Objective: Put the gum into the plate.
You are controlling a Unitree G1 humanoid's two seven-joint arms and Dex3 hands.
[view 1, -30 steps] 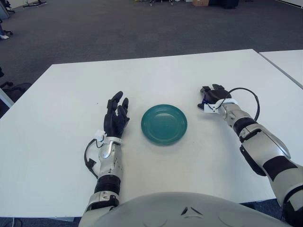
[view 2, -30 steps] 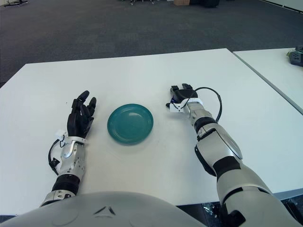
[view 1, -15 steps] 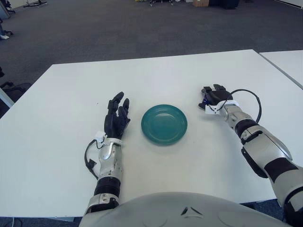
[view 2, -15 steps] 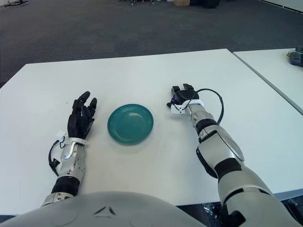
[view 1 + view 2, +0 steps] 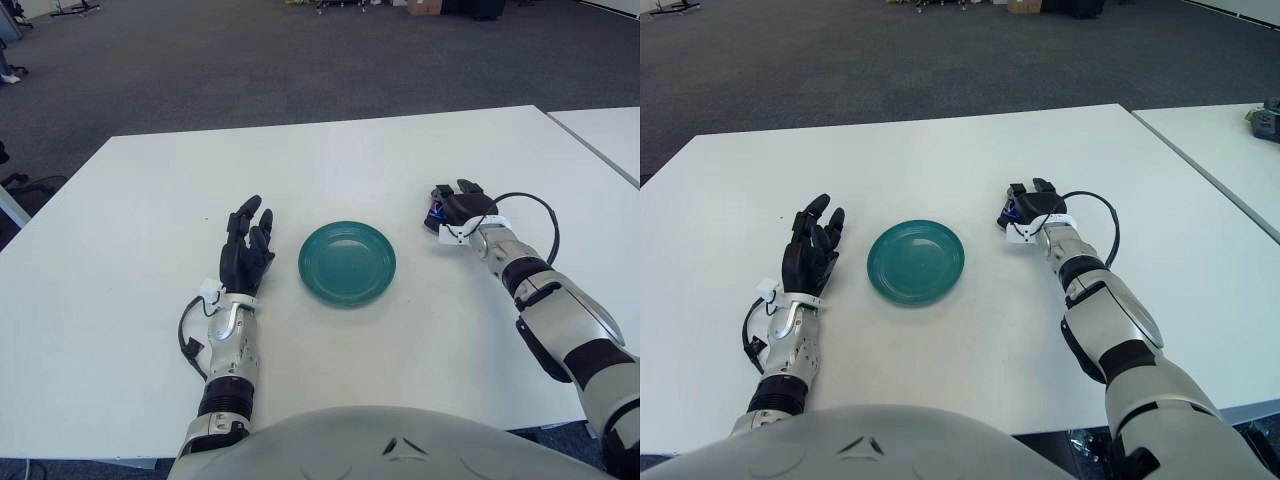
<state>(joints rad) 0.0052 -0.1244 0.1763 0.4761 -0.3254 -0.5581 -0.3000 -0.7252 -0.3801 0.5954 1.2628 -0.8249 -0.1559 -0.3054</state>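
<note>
The right robot hand (image 5: 452, 205) is clenched over the gum (image 5: 434, 212), right of the teal plate (image 5: 347, 263) on the white worktop (image 5: 400, 160). The left robot hand (image 5: 246, 245) lies released left of the plate.

The right hand (image 5: 458, 208), curled over the gum (image 5: 434, 210), now sits slightly farther right and nearer the robot on the counter (image 5: 330, 160) than a second ago, a little farther from the plate (image 5: 346, 263).
</note>
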